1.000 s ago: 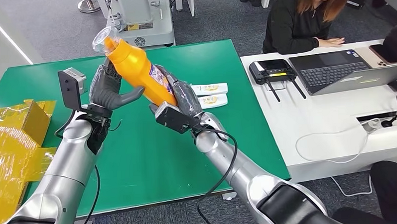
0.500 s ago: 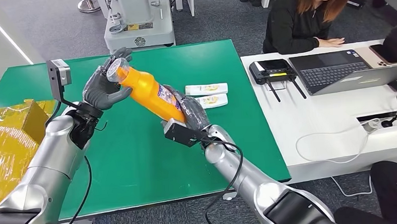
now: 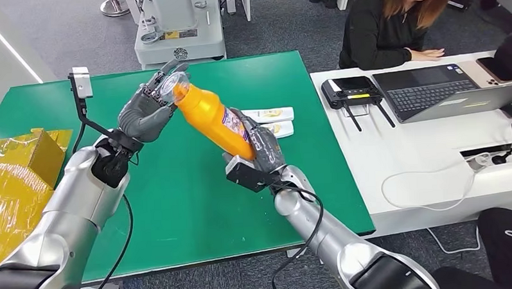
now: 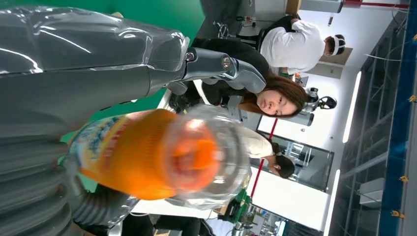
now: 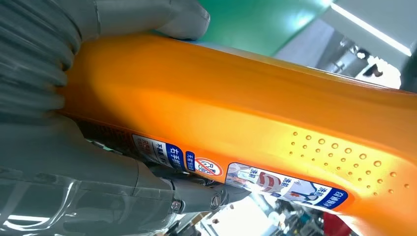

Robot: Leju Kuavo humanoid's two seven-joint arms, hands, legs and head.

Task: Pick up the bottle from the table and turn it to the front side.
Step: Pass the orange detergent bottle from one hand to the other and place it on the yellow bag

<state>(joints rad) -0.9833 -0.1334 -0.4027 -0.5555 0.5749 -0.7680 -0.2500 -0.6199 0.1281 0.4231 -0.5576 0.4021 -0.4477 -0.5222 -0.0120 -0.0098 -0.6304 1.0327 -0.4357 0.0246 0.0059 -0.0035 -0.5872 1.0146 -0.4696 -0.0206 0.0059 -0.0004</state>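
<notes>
At the left edge of the green counter (image 3: pixel 198 204) lies one heap of yellow wrapped packaging (image 3: pixel 14 185). Next along, the left hand (image 3: pixel 146 110) is raised above the counter's far half with its fingers (image 3: pixel 167 70) spread open beside the clear cap end of the one orange bottle (image 3: pixel 214 120); the left wrist view shows the cap between the thick grey thumb and the dark fingers, though whether they touch it cannot be told. The bottle is off the counter, slanted, its cap end up toward the far left and its base down toward the right. The right hand (image 3: pixel 260 147) grips the bottle's lower body, fingers wrapped round it and closed on it; the right wrist view shows the thumb over the orange side and a strip of blue and red label beside the fingers. Just beyond the right hand, near the counter's right edge, two white tubes (image 3: pixel 272 121) lie side by side, flat on the green. Right of that stands a white counter (image 3: pixel 434 157) with one black handheld device (image 3: pixel 351 90), one open laptop (image 3: pixel 444 90) and a white cable (image 3: pixel 428 186). One person in black (image 3: pixel 390 24) sits at its far side, a hand resting on it.
</notes>
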